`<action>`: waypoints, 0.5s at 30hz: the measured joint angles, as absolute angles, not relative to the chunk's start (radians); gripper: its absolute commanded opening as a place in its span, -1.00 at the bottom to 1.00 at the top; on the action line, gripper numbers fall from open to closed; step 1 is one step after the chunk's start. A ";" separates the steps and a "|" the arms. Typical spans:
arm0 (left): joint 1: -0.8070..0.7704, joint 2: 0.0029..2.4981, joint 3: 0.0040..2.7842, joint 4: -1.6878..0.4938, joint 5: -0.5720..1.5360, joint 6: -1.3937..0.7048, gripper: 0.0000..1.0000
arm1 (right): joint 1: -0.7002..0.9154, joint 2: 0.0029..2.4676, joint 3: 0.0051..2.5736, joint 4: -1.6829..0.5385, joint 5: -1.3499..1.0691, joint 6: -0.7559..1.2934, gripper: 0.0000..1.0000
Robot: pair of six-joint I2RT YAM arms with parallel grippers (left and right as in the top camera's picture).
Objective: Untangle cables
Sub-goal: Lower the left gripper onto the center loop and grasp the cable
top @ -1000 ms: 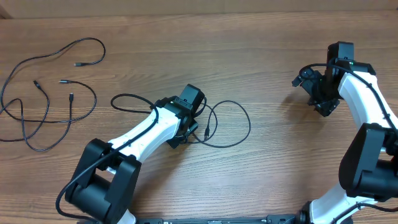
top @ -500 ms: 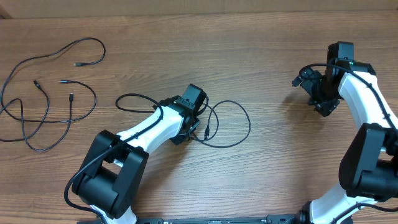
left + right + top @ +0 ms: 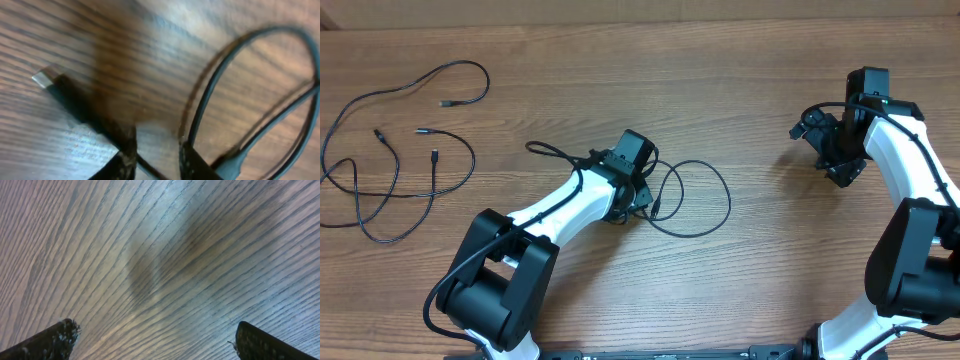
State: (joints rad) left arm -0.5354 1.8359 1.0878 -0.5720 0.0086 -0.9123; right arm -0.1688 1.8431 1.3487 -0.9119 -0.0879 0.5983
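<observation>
You are loosening the centre cable loop [image 3: 728,205], left jaws barely parted astride it, right jaws gaping at 3 o'clock; next probably needs a pinch and a drag toward 9 o'clock.

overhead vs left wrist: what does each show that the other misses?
Overhead only: the right gripper over bare table at the right, and separate cables spread at the far left. Left wrist only: the silver tip of a plug close up, and the looped cable passing between the fingertips of the left gripper; whether it is pinched is unclear. Both: that looped cable at the left gripper, lying on the wood.
</observation>
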 measured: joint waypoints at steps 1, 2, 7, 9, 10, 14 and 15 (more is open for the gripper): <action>-0.535 1.837 1.101 -0.601 0.015 -0.895 -0.18 | -0.169 1.843 1.349 -0.912 -0.088 0.599 1.00; -0.535 1.838 1.129 -0.640 0.024 -0.870 -0.06 | -0.169 1.843 1.349 -0.912 -0.088 0.599 1.00; -0.542 1.840 1.238 -0.753 0.031 -0.818 0.34 | -0.169 1.843 1.349 -0.912 -0.088 0.598 1.00; -0.552 1.840 1.262 -0.762 0.034 -0.811 0.36 | -0.169 1.843 1.349 -0.912 -0.088 0.599 1.00; -0.558 1.840 1.266 -0.764 0.034 -0.808 0.36 | -0.168 1.843 1.349 -0.912 -0.088 0.599 1.00; -0.587 1.853 1.266 -0.757 0.033 -0.807 0.29 | -0.168 1.843 1.349 -0.912 -0.088 0.598 1.00; -0.593 1.859 1.266 -0.752 0.029 -0.807 0.28 | -0.168 1.843 1.349 -0.912 -0.088 0.599 1.00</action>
